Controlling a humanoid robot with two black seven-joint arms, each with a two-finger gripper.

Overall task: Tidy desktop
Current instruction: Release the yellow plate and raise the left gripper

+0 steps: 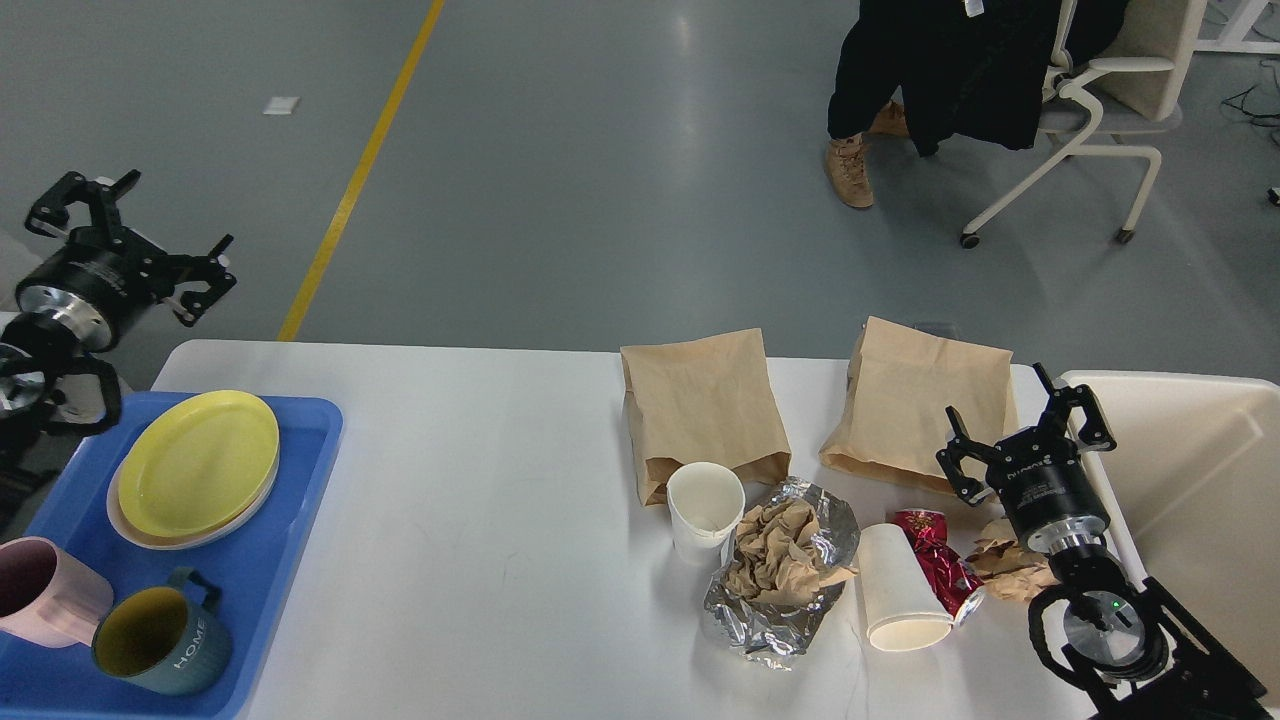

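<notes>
Broadly spread across the lower view: the desktop [480, 480], white with rounded corners, grey floor beyond its far edge. At its left end, a blue tray [300, 470] holding a yellow plate [195, 460] stacked on a paler one, a pink mug [45, 590] and a teal mug [160, 645] lettered HOME. Right of centre, 2 brown paper bags: left bag [705, 410] and right bag [925, 405], side by side and apart. Just in front of the left bag, an upright white paper cup [705, 510], touching crumpled foil [770, 620] with wadded brown paper [780, 550] on top. Beside the foil, a second paper cup [900, 590] tipped on its side, mouth toward the viewer, against a crushed red can [935, 565]. Further right, a scrap of crumpled brown paper [1010, 570]. Off the right end, a cream bin [1200, 470]. Far back, a seated person's boots [850, 170] and a white office chair [1080, 110].

Raised above the floor past the desktop's left far corner, clear of the tray: left gripper [130, 235], fingers spread wide, holding nothing. Poised over the right bag's near corner, between bag and bin, pointing away from the viewer: right gripper [1025, 430], fingers likewise spread apart and empty, its black arm rising from the lower right corner and hiding part of the paper scrap.
</notes>
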